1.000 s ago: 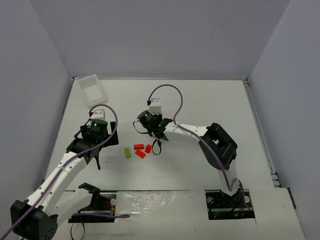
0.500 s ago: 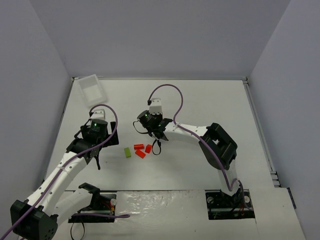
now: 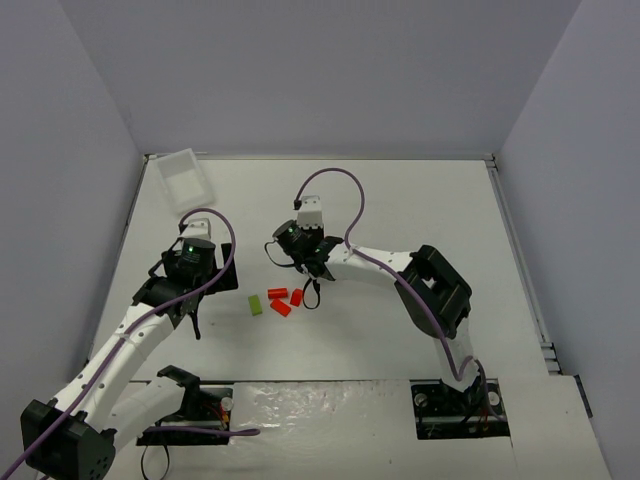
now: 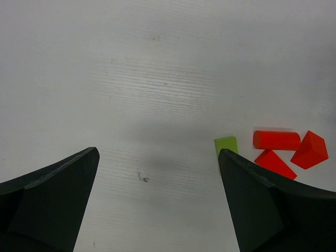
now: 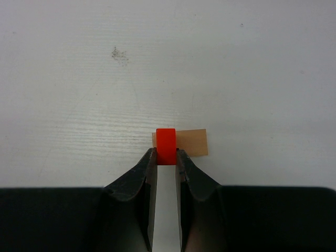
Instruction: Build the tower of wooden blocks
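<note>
Your right gripper [image 5: 166, 153] has its jaws clamped on a red block [image 5: 166, 140] over the tan base block [image 5: 192, 142]: seat it squarely, then release; left gripper [image 4: 158, 152] jaws wide, empty.

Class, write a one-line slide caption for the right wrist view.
Right end effector, shut on a small red block, poised at the tan block lying on the white table.

Right wrist cam: the red block [image 5: 166, 142] covers the left part of the tan block [image 5: 193, 142], and its lower end vanishes inside the right pincer [image 5: 166, 153]. Left wrist cam: the green block [image 4: 226, 144] and red rectangle [image 4: 274, 163] are partly tucked behind one finger [image 4: 252, 199] of the left pincer [image 4: 158, 153]. From the top camera, the gripped piece is hidden by the right pincer.
</note>
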